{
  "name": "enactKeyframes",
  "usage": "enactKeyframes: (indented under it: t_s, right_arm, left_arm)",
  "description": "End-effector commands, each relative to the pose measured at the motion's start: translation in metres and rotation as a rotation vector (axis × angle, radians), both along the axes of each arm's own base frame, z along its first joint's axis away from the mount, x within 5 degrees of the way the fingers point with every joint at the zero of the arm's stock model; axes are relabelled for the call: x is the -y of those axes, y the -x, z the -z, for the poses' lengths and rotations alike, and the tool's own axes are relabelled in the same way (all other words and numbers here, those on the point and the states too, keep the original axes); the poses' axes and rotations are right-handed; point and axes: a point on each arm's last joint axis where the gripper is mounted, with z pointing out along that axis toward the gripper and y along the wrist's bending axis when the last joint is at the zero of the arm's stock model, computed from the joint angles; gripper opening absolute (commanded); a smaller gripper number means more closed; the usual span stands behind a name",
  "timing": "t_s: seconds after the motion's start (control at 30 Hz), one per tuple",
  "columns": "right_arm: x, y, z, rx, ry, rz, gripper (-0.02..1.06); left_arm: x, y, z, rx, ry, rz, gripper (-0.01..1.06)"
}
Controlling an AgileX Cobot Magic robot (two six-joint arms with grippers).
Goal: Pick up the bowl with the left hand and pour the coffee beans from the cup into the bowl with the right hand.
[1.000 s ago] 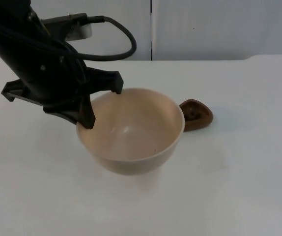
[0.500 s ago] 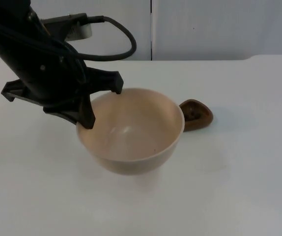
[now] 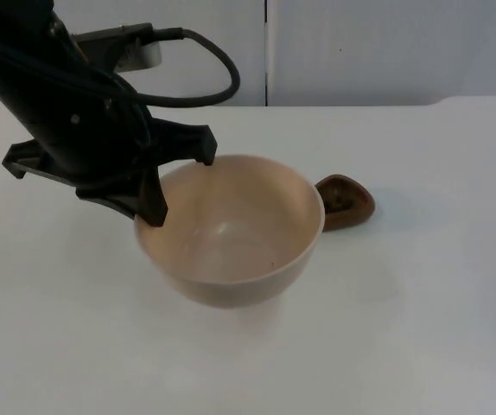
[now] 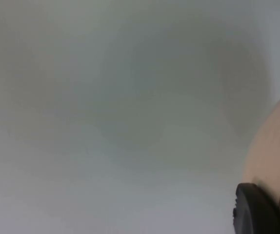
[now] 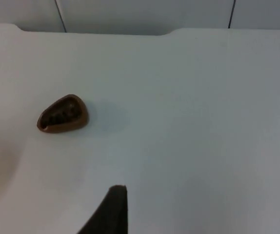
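Note:
A cream bowl (image 3: 235,226) hangs just above the white table, casting a faint shadow below it. My left gripper (image 3: 174,183) is shut on the bowl's left rim. In the left wrist view the bowl's outer wall (image 4: 271,151) stands beside a black fingertip (image 4: 257,212). A small brown cup (image 3: 345,201) with dark coffee beans inside sits on the table right of the bowl. It lies ahead of the right arm in the right wrist view (image 5: 63,115), apart from that arm's black fingertip (image 5: 111,209).
The grey partition wall (image 3: 360,47) closes the table at the back. White table surface (image 3: 438,303) stretches to the right of and in front of the bowl.
The bowl has not moved in the left gripper. The cup has not moved.

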Motion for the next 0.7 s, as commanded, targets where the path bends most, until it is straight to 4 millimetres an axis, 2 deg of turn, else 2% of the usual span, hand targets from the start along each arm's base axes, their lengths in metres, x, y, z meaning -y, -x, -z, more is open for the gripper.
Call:
enactKeyframes:
  t_s: [0.0,0.13,0.17,0.33,0.67]
  right_arm:
    - [0.000,-0.011,-0.004,-0.005,0.001,0.006,1.05]
    - [-0.002,-0.041,-0.006,-0.074,0.006,0.006,1.05]
    - [-0.002,-0.041,-0.006,-0.074,0.006,0.006,1.05]
    - [-0.004,-0.066,-0.008,-0.133,0.008,0.002,1.05]
    - [-0.006,-0.095,-0.013,-0.195,0.012,0.000,1.05]
  left_arm:
    - [0.000,0.000,-0.004,0.010,0.016,-0.017,0.00]
    - [0.000,0.000,-0.004,0.010,0.016,-0.017,0.00]
    - [0.000,0.000,-0.004,0.010,0.016,-0.017,0.00]
    - [0.000,0.000,-0.004,0.012,0.016,-0.017,0.00]
    - [0.000,0.000,-0.004,0.012,0.018,-0.019,0.00]
